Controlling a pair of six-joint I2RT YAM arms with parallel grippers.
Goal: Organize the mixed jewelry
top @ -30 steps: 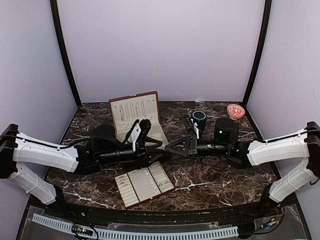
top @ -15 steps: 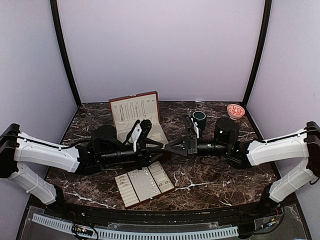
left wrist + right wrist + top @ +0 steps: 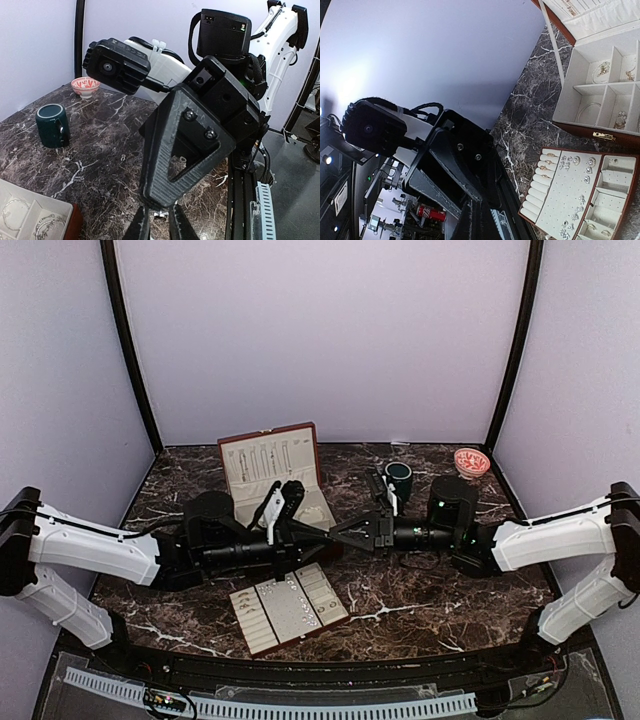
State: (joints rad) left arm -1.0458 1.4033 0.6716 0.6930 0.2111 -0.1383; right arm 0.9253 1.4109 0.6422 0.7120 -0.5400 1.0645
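Observation:
My two grippers meet tip to tip above the table's middle, the left gripper [image 3: 322, 531] facing the right gripper [image 3: 341, 532]. In the left wrist view my left fingers [image 3: 135, 227] stand apart. A tiny silvery piece [image 3: 160, 214] sits between them, right at the tip of the right gripper's black fingers [image 3: 185, 145]. In the right wrist view my right gripper [image 3: 474, 206] looks shut. The reddish-brown box [image 3: 270, 475] stands open behind. Its lift-out tray [image 3: 290, 605] lies in front, with rings and earrings [image 3: 570, 165] in it.
A dark green mug [image 3: 399, 476] and a small pink patterned bowl [image 3: 471, 461] stand at the back right. The box's cream compartments [image 3: 605, 95] hold thin chains. Dark marble table, purple walls on three sides.
Both grippers stay tip to tip at the table's middle. The left wrist has shifted slightly. The left gripper's fingers have moved closer together.

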